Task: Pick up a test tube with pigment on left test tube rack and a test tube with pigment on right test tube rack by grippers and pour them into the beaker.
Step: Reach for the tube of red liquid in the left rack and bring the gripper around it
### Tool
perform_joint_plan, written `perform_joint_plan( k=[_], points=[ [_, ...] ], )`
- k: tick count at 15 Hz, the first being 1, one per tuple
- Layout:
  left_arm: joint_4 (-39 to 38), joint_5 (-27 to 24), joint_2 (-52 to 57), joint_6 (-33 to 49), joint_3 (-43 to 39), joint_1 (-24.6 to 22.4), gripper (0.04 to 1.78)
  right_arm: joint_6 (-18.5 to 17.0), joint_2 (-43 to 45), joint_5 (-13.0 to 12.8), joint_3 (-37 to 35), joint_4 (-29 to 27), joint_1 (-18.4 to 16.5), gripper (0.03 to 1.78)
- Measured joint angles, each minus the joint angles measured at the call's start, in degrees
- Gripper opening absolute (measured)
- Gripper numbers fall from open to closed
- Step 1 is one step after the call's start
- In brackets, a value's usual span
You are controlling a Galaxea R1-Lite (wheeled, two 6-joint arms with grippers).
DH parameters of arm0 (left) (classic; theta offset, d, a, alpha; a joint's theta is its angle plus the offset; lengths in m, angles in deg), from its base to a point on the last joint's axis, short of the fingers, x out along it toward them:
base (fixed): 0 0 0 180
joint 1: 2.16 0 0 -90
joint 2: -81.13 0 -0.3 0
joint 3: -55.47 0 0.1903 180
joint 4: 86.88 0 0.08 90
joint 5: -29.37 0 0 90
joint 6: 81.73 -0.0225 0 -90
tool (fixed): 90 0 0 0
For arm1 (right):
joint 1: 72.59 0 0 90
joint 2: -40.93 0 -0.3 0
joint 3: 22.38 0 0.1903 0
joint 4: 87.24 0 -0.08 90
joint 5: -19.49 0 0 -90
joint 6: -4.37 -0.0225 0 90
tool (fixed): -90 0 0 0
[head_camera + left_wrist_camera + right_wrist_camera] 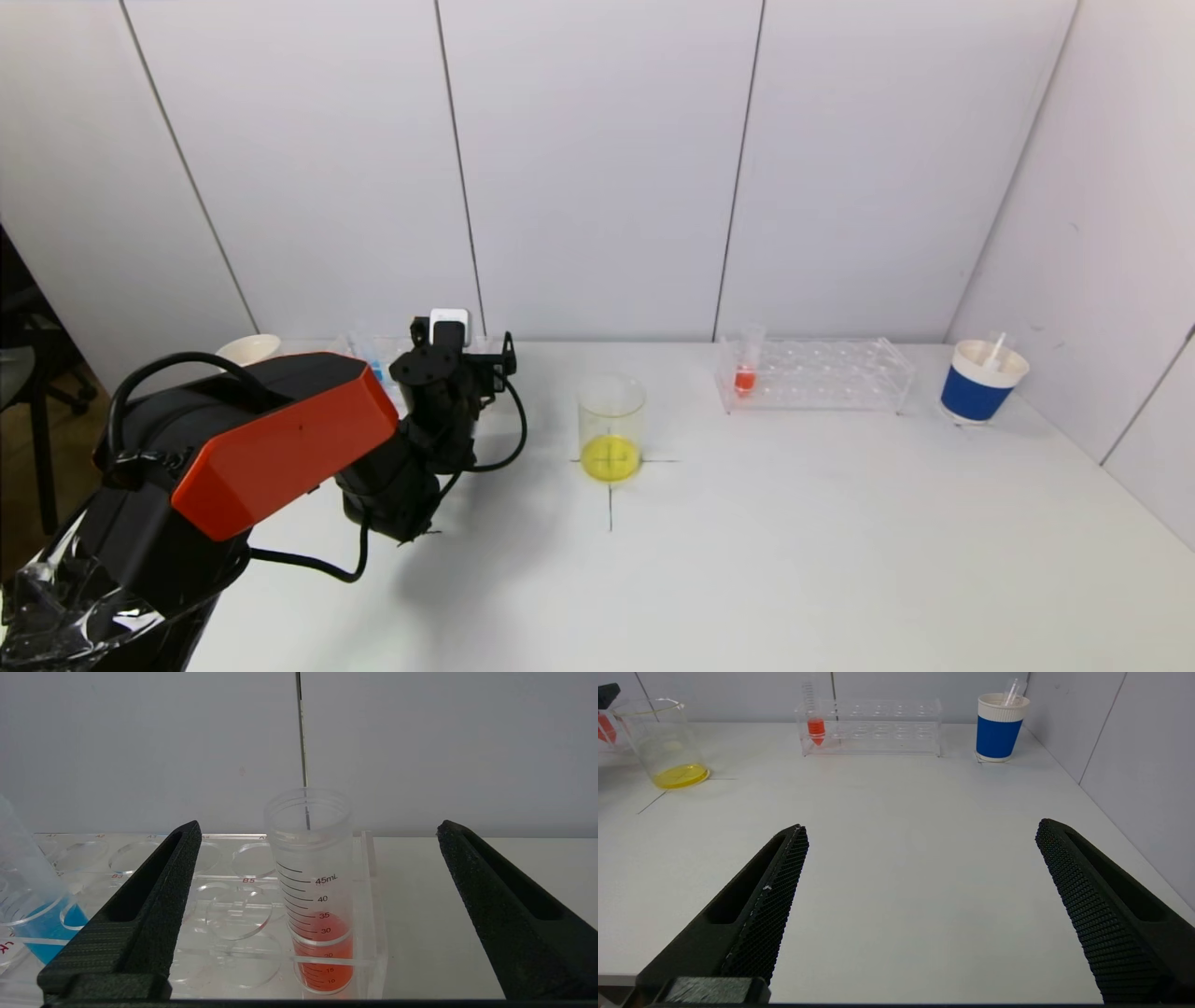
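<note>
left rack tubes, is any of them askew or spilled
In the clear acrylic left rack, the plastic tube of blue liquid leans at a tilt, while the graduated plastic tube of red-orange liquid stands upright between the open left gripper's fingers. No spill shows.

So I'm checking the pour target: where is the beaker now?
In the head view the beaker stands mid-table on a cross mark, between the left pincer and the right test tube rack.
</note>
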Motion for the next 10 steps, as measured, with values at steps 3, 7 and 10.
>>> perform_joint_plan(
  k=[3, 7, 10],
  points=[
    [-0.07, 0.0, -0.02, 0.02, -0.05, -0.05, 1.76, 0.0, 0.0, -0.02, 0.0, 0.0, 0.0, 1.77],
    [-0.02, -0.02, -0.1, -0.05, -0.09, -0.06, 1.76, 0.0, 0.0, 0.0, 0.0, 0.0, 0.0, 1.77],
    [0.02, -0.02, -0.21, -0.06, -0.09, -0.06, 1.76, -0.02, 0.0, 0.0, 0.0, 0.0, 0.0, 1.77]
  ],
)
